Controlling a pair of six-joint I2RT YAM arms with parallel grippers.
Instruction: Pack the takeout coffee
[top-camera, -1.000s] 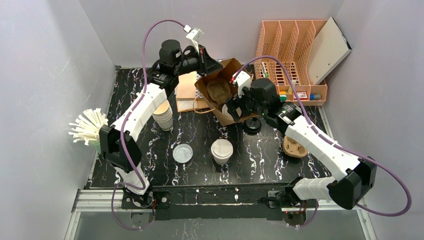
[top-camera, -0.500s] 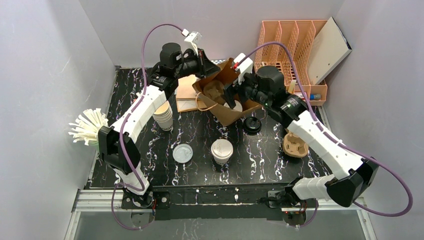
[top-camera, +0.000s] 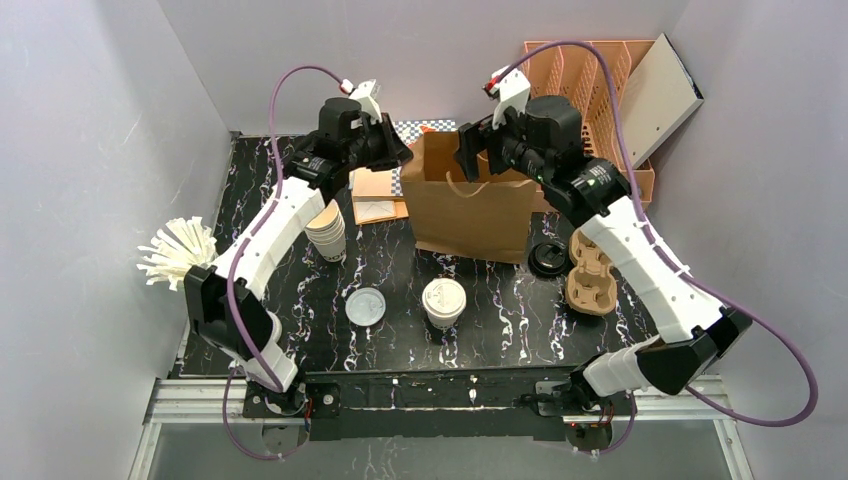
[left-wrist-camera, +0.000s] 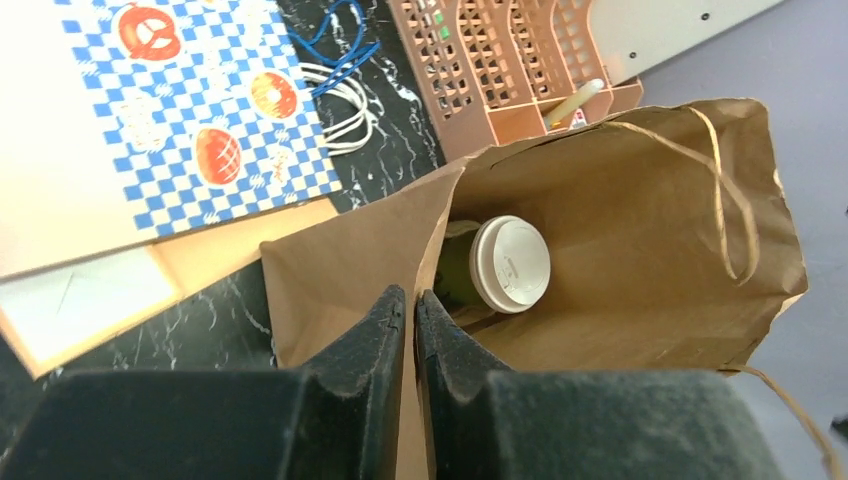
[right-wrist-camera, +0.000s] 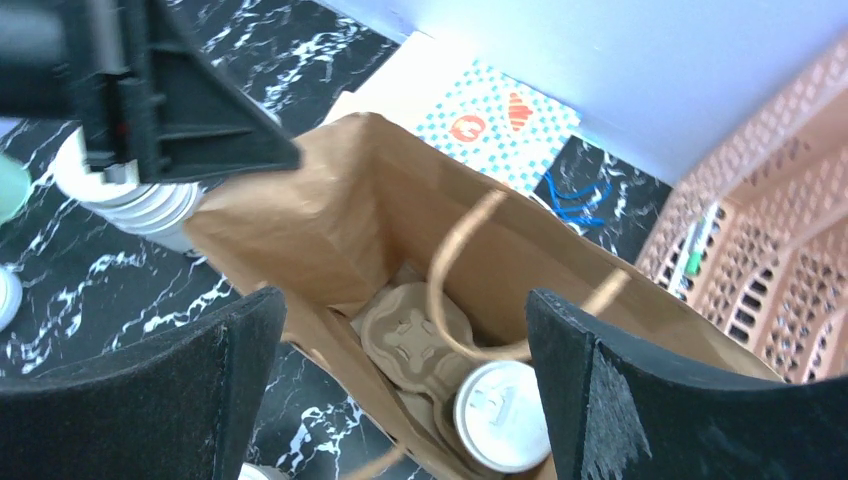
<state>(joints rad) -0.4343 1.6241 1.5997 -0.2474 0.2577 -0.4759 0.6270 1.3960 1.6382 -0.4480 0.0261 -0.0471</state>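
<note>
- The paper bag (top-camera: 470, 212) is seen standing upright at the back of the table, its mouth open.
- Its left rim is pinched by the left claw (left-wrist-camera: 410, 297), whose fingers are drawn almost together with only the paper edge between them.
- The right claw (right-wrist-camera: 405, 300) is held spread wide over the bag's mouth, and nothing is gripped by it.
- The green cup (left-wrist-camera: 508, 263), capped with a white lid, is found down inside the bag, lid uppermost, beside a moulded cardboard cup carrier (right-wrist-camera: 408, 328).
- The cream cup (top-camera: 444, 300), also lidded, is out on the table in front of the bag and well apart from both claws. A loose clear lid (top-camera: 366, 305) lies near it on its left.
- One coffee is judged packed, with one to go.
- The cream cup is expected to be light if empty and top-heavy and sloshing if filled. Which it is cannot be told from here.
- Its thin paper walls are likely to buckle under a hard squeeze, and the press-on lid could be popped off, so the lid is best not used as a handle.
- A grip across the sides is advised, just below the rim where the wall is stiffened, with the cup kept upright.
- The bag itself is soft and may be expected to sag or tip if its rim is let go.
</note>
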